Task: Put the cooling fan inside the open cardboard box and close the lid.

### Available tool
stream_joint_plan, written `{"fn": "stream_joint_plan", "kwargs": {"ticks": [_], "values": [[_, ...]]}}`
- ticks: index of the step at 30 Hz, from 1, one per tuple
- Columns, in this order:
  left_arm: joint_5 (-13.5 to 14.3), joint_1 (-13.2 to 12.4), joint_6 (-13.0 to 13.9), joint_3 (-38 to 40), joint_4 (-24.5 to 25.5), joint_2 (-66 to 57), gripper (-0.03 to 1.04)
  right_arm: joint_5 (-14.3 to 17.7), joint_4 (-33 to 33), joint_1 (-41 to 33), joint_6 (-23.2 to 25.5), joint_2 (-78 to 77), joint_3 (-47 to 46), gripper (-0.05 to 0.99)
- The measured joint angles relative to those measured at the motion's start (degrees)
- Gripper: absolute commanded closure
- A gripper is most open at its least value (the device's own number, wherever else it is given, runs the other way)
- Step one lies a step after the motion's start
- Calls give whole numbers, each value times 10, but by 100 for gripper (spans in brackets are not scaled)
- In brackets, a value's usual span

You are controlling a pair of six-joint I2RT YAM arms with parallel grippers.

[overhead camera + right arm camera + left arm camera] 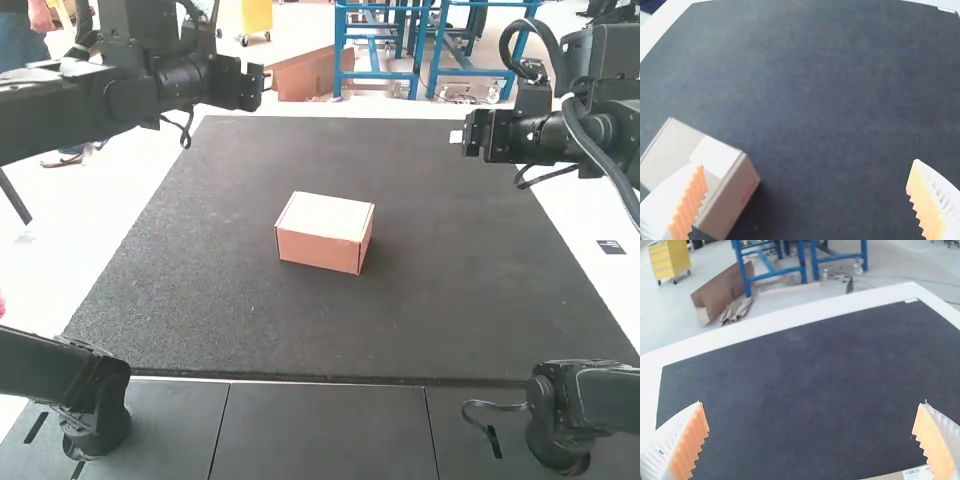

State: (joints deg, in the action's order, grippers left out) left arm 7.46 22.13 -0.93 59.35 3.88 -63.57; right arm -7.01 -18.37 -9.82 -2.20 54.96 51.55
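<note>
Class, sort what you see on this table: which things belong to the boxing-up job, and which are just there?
Job: cardboard box, lid shut; left gripper, open; right gripper, open.
Just there: black mat; white table.

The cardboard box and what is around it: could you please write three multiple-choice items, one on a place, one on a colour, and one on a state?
1. Where on the black mat does the cardboard box stand?
A. near the middle
B. in the far left corner
C. hanging over the near edge

2. What colour are the finger pads in the left wrist view?
A. blue
B. orange
C. green

3. How is the lid of the box?
A. standing upright, open
B. torn off and lying beside the box
C. shut flat on top

Answers:
1. A, since the high view shows bare mat on every side of the box.
2. B, since both ribbed pads in the left wrist view are orange.
3. C, since the top of the box is flat and closed in the high view.
</note>
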Motion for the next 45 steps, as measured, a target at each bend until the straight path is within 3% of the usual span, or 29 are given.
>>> {"fn": "stream_joint_plan", "kwargs": {"ticks": [4, 7, 9, 19, 26, 36, 45], "values": [[30, 0, -8, -102, -127, 73, 6, 38, 4, 9, 0, -4, -24, 2], [45, 0, 6, -188, -213, 140, 10, 66, 40, 12, 0, -12, -48, 2], [51, 0, 18, -239, -241, 189, 10, 77, 82, 13, 0, -31, -73, 2], [69, -25, 37, -389, -238, 364, 10, 80, 132, 15, 1, -116, -169, 2], [75, -38, 40, -470, -240, 466, 9, 84, 262, 19, 3, -154, -249, 2], [75, -38, 46, -538, -182, 625, 6, 84, 340, 26, -10, -223, -337, 2], [75, -38, 46, -581, -196, 630, 6, 82, 391, 27, -29, -235, -392, 2]]}}
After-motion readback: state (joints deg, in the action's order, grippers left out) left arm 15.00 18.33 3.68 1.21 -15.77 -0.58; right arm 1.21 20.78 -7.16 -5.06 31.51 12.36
